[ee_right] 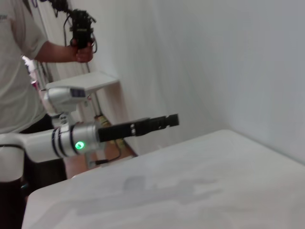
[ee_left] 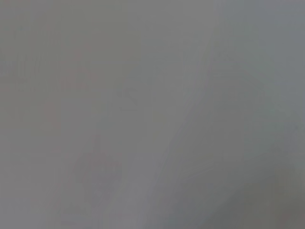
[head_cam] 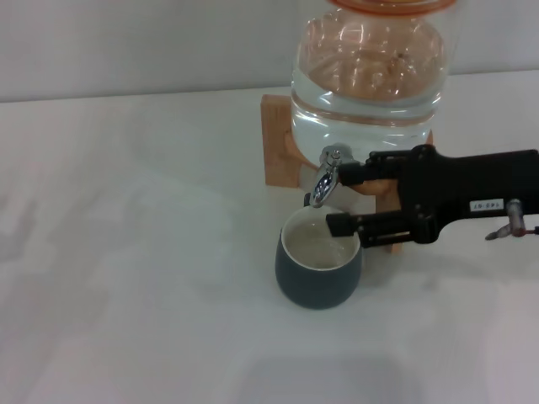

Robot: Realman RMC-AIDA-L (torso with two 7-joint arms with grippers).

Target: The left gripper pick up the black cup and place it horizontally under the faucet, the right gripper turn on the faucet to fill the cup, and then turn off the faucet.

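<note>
Head view
Black cup [head_cam: 318, 271]: stands upright on the white table [head_cam: 126, 278], its cream-white mouth facing up, its axis vertical. It sits right under the spout; a bit of the handle shows behind the far rim.
Faucet [head_cam: 325, 178]: chrome tap set low in the front of the clear glass water jar [head_cam: 370, 76]. Its long axis runs from the jar down toward the cup, with the spout end just above the far rim of the cup.
Jar support: a light wooden stand [head_cam: 276, 139] under and behind the jar.
Right gripper [head_cam: 344, 199]: comes in level from the right, its long axis lying across the table. Its two flat fingers are spread, one above the other. The upper fingertip [head_cam: 353, 173] sits just beside the faucet; the lower one [head_cam: 338, 224] reaches over the near right rim of the cup. Whether either touches the tap cannot be told. A small white label shows on its black body.

Left wrist view
Content: a blank grey blur; nothing can be made out.

Right wrist view
Left gripper [ee_right: 170, 120]: held out level above the table, well away from the work, on a silver-and-white arm with a green light. Its black claw is open, seen edge-on.
Person [ee_right: 19, 71]: stands behind that arm in a light shirt, holding a dark device up in one hand.
</note>
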